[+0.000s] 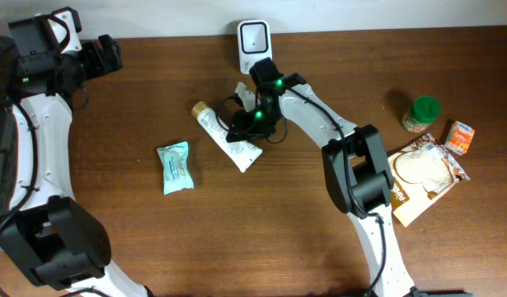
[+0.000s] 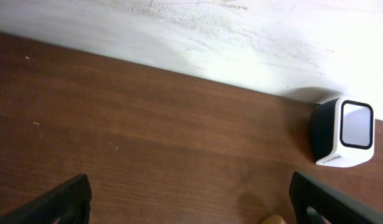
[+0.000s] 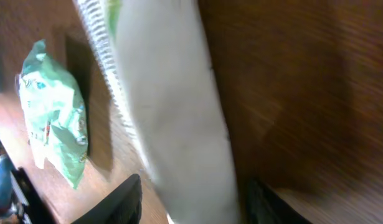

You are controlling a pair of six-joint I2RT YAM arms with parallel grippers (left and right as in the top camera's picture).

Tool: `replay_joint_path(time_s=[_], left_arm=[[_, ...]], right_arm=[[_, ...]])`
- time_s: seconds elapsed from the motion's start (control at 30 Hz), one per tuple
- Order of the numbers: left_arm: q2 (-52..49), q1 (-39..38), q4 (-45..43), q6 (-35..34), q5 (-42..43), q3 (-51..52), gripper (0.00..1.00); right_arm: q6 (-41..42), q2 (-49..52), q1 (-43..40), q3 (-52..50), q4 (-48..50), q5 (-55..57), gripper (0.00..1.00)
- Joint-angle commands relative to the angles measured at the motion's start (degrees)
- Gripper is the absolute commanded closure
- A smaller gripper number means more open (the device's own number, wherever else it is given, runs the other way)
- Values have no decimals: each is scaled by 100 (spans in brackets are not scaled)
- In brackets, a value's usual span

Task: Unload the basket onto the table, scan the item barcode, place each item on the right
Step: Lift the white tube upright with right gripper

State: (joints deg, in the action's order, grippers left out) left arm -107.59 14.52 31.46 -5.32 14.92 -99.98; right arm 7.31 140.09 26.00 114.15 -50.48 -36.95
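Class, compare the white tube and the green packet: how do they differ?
The tube is white, long and narrow with a tan cap; the packet is pale green, shorter and pillow-shaped. Seen from overhead, the tube lies diagonally, the packet almost square to the table edge. The tube sits between the fingers of the right gripper; the packet lies alone. Both lie flat on the wooden table.

No legible txt, print on tube (image 1: 226,137), green pkt (image 1: 175,167) too blurry

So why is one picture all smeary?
Right wrist view: the white tube and table are streaked with blur, likely from motion; left wrist view: sharp, scanner crisp, wall bright; overhead view: clear, evenly lit.
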Motion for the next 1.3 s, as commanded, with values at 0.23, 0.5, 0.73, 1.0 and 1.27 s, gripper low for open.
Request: replay_joint_path(time_s=[0.23,0.5,0.73,1.0,1.27], left_arm=[[-39,-11,-11,111,4,-57,1],[-37,-11,-9,111,4,-57,1],[-37,-11,-11,111,4,-57,1],[-39,-11,-9,111,4,-57,1],[-39,-11,-11,111,4,-57,1]], right_arm=[[-251,369,179,-487,369,-101,74],[-557,205,-63,-437,343,-1290,96],[-1613,-1290,-610,-433,-647,-1945,96],[-2667,-3134,-1202,-433,-1827,-1967,96],[-2559,-4131,-1451,-433,-1961,-2157,96]])
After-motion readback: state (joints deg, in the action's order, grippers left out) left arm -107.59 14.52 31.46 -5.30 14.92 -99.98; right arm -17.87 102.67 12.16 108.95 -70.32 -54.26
